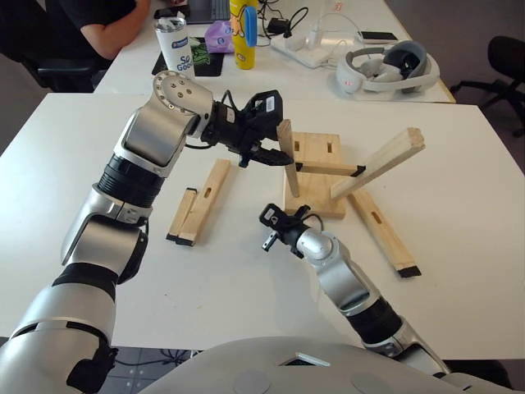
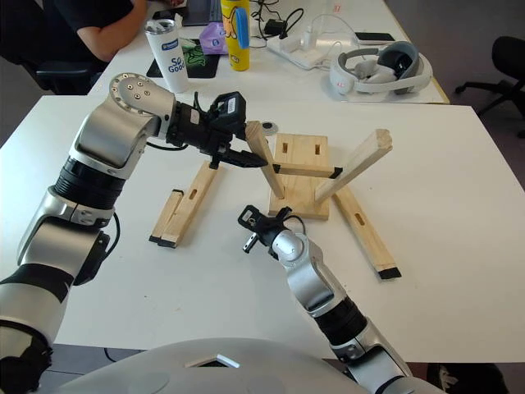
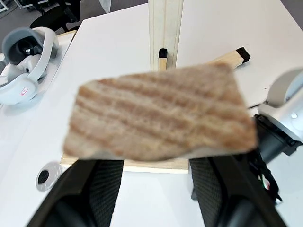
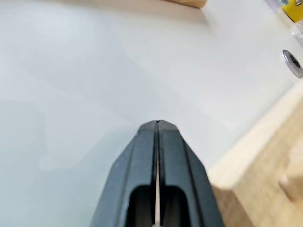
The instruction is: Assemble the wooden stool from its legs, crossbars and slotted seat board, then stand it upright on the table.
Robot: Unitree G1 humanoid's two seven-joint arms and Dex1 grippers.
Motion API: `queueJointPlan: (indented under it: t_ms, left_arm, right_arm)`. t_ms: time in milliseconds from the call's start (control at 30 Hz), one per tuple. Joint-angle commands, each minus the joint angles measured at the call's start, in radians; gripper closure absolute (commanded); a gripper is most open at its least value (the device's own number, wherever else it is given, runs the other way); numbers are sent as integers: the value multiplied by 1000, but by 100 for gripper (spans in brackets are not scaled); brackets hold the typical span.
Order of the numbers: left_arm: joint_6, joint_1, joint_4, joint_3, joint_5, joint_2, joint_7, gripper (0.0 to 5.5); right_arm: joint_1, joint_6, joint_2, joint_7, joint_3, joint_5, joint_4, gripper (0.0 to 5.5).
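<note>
The slotted seat board (image 1: 315, 153) lies flat at mid-table. Two legs rise from it at a slant, joined low down by a crossbar (image 1: 328, 169). My left gripper (image 1: 276, 156) is shut on the near-left leg (image 1: 289, 160), whose cut end (image 3: 161, 118) shows between the black fingers (image 3: 106, 189). The other leg (image 1: 379, 162) leans off to the right, untouched. My right gripper (image 1: 267, 239) is shut on nothing, low over the bare table just short of the board's near-left corner; the board's edge (image 4: 255, 161) lies beside its tip (image 4: 157, 126).
A loose leg (image 1: 384, 231) lies right of the board. Two more wooden pieces (image 1: 199, 202) lie to the left. On the far table stand a headset (image 1: 385, 67), a yellow bottle (image 1: 244, 33) and a tumbler (image 1: 174, 45).
</note>
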Motion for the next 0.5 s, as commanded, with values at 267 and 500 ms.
queueJointPlan:
  t_ms: [267,500]
  left_arm:
    - [32,69,-8,44,-1,139,-36,348]
    - [88,84,-94,109,-46,238,-51,348]
  right_arm:
    - [207,-259,-109,128,-241,293,-158,550]
    - [272,-180,-173,266,-364,565,-344,550]
